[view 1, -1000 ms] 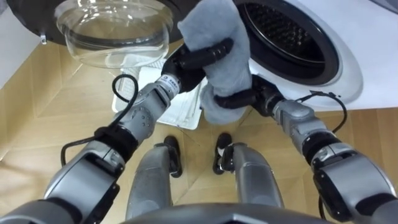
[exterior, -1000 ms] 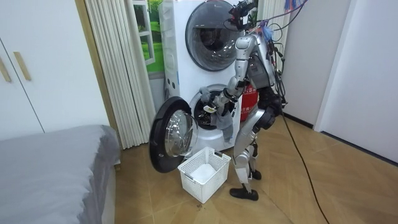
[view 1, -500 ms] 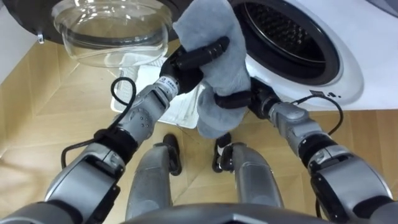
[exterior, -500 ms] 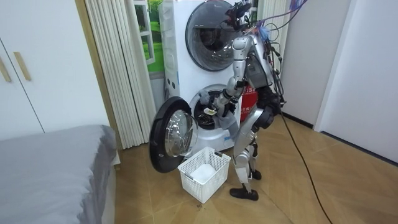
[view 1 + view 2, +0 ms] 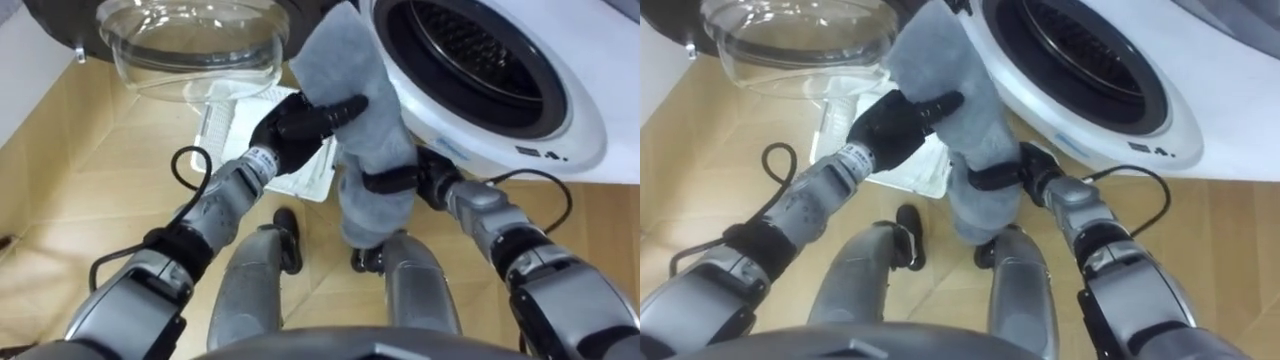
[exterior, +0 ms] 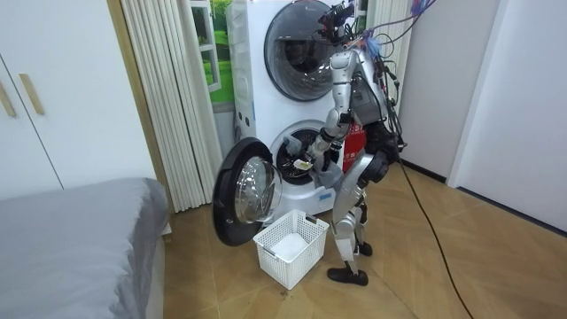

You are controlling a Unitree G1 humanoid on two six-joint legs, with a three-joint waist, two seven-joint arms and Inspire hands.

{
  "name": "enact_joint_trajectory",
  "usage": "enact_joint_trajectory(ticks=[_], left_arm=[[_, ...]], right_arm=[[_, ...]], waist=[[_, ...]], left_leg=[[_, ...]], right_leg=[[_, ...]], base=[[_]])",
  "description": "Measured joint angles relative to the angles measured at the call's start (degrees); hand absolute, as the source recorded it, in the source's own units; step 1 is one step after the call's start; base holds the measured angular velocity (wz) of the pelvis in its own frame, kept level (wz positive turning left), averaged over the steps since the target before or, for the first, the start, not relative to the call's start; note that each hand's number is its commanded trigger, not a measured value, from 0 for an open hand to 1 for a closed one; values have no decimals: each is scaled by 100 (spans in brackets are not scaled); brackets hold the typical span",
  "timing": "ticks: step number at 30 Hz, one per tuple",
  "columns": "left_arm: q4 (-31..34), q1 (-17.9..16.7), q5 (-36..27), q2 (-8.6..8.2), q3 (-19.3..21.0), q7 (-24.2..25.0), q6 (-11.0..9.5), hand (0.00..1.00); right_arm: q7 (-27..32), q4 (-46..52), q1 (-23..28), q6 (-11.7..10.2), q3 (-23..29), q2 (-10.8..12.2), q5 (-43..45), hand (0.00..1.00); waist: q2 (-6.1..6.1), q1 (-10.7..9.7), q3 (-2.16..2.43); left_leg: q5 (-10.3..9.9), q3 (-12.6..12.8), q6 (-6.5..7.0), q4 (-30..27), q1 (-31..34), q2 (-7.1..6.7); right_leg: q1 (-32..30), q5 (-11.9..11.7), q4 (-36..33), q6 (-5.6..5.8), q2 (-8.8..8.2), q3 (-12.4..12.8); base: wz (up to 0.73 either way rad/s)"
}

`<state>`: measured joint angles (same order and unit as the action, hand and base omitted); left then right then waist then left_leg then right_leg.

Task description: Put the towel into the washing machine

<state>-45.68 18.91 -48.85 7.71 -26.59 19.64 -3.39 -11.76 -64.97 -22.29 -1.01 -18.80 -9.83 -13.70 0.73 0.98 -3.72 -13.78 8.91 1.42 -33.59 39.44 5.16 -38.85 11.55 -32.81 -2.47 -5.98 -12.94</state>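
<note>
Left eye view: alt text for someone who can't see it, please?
A grey towel is gripped by the left hand above and right hand below, before the open washing machine; a white basket sits on the floor.

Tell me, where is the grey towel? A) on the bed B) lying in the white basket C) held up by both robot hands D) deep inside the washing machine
C: the left hand and the right hand both curl round the grey towel, which hangs outside the washing machine.
</note>
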Motion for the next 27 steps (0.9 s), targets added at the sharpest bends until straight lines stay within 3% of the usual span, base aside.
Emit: enact_joint_trajectory(ticks=[2,5,8,11,18,23,27], left_arm=[[-189,-30,820,11,-8,-150,-35,0],[-251,-243,1979,-5,163,-570,-37,0],[-329,-360,2905,-4,268,-954,-46,0],[-658,-371,3439,5,287,-1287,-82,0],[-985,-513,3740,-6,280,-1730,-62,0],[-993,-614,3837,-18,288,-1940,-23,0],[-995,-649,4094,11,293,-1998,49,0]], right_arm=[[68,-44,14,2,0,-20,-232,100],[101,-165,17,-18,212,-35,-536,100],[165,-226,29,-18,291,-162,-1071,100],[259,-435,-1,-15,459,-200,-1604,100],[555,-577,56,62,534,-294,-2467,100],[565,-719,71,207,674,-347,-3396,100],[566,-900,-14,231,902,-356,-4168,100]], waist=[[45,106,-23],[91,120,-18],[103,201,-14],[106,239,-11],[103,229,-9],[97,191,-3],[74,200,15]], left_leg=[[0,33,0,-11,31,-4],[5,39,-5,-7,43,-51],[5,60,-4,-16,56,-85],[6,49,-2,-25,59,-92],[46,53,64,-28,56,-186],[83,71,127,-63,58,-309],[87,108,136,-77,70,-358]], right_leg=[[-53,0,-3,0,12,13],[-100,11,-29,14,-3,22],[-154,40,-96,27,-11,47],[-150,41,-104,26,-18,37],[-164,57,-129,48,-123,41],[-256,147,-409,118,-309,86],[-291,152,-477,125,-316,137]], base=[[-8],[0],[0],[1],[4],[10],[1]])
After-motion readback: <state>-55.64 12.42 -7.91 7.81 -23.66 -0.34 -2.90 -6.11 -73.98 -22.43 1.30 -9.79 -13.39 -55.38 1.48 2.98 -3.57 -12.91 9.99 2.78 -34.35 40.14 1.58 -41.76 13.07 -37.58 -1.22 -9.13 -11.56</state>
